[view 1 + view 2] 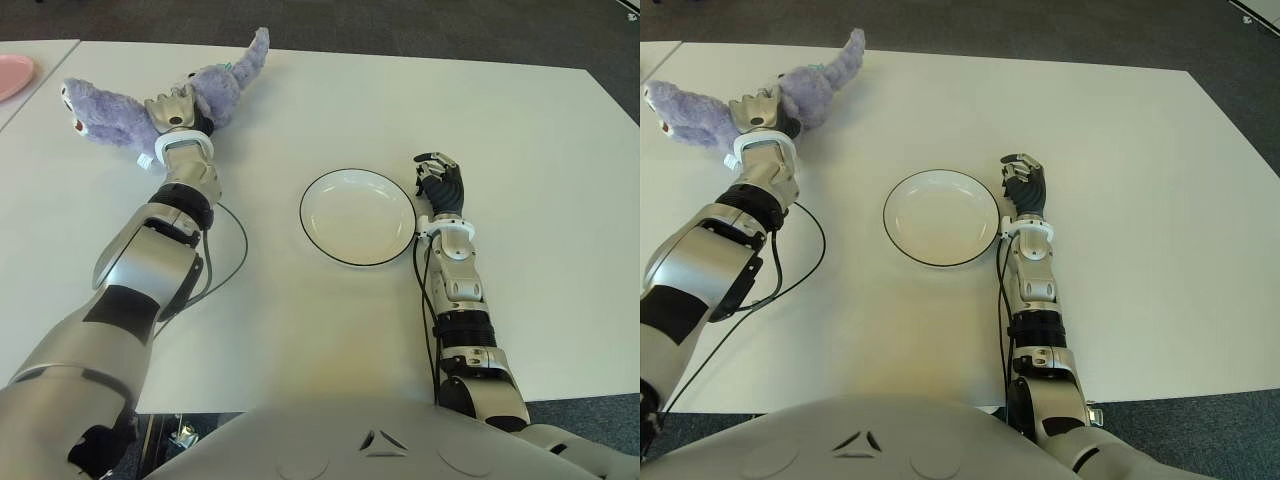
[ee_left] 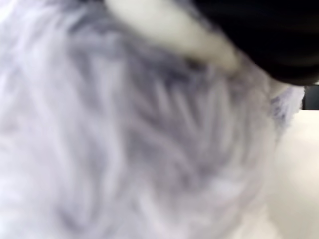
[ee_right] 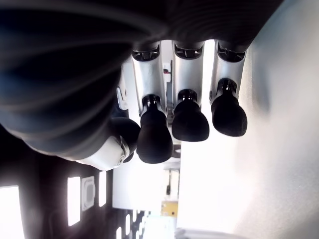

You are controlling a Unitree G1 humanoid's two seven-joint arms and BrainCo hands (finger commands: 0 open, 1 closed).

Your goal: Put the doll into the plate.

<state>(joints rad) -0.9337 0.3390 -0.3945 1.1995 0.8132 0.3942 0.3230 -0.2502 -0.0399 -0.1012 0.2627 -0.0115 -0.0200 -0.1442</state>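
Note:
A purple plush doll (image 1: 105, 112) lies on the white table at the far left, one limb stretched toward the back. My left hand (image 1: 177, 108) sits on top of the doll's middle with its fingers curled into the fur; its wrist view is filled with purple fur (image 2: 124, 149). An empty white plate (image 1: 357, 217) with a dark rim stands at the table's centre, well to the right of the doll. My right hand (image 1: 438, 180) shows just right of the plate, with relaxed fingers (image 3: 189, 122) that hold nothing.
A pink dish (image 1: 12, 75) sits on a second table at the far left. A black cable (image 1: 235, 250) loops over the table (image 1: 520, 150) beside my left forearm. Dark floor runs beyond the far edge.

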